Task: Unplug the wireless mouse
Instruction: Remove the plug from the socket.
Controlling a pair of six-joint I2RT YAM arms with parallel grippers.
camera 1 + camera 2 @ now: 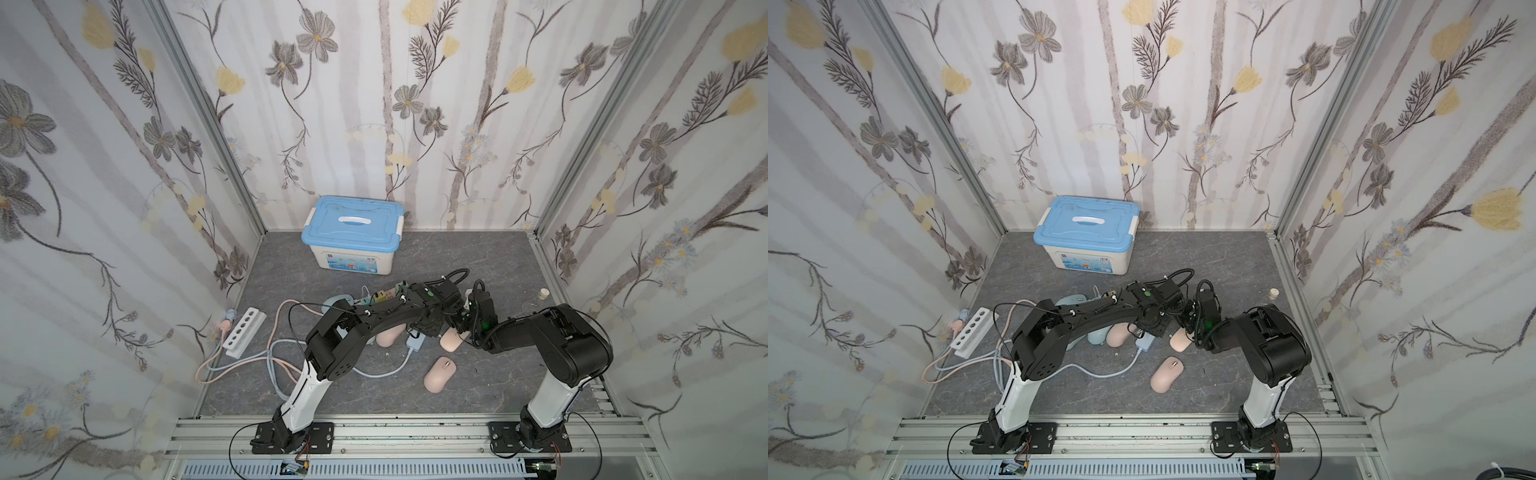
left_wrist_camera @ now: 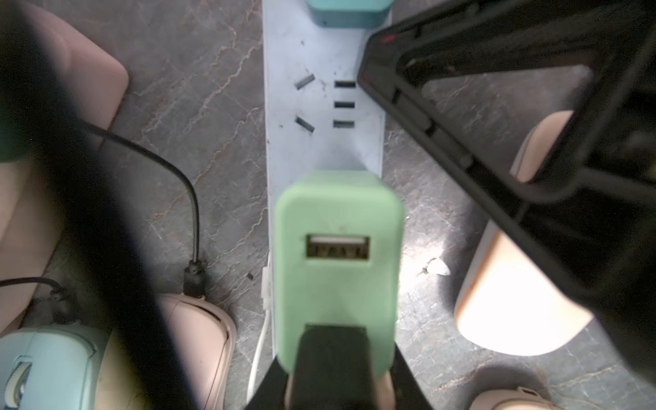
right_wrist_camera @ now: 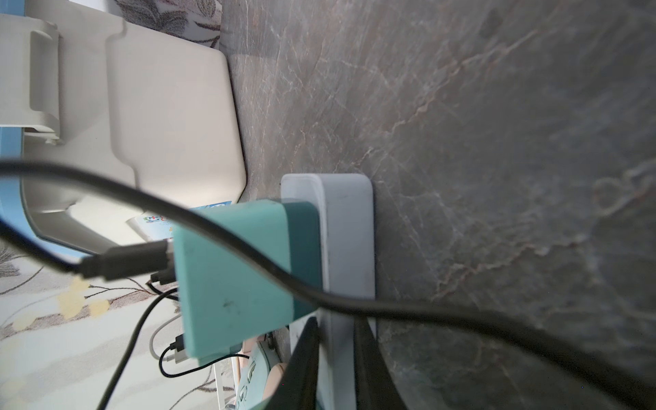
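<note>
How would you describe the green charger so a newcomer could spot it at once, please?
Find the blue-lidded box at the back; in front, where the arms meet, lies a pale strip. The green charger is plugged into it; unlike the teal charger, its USB port is empty.

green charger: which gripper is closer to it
Left. The left gripper's open tips sit on either side of the green charger; the right gripper clamps the power strip farther along, beside the teal charger.
</note>
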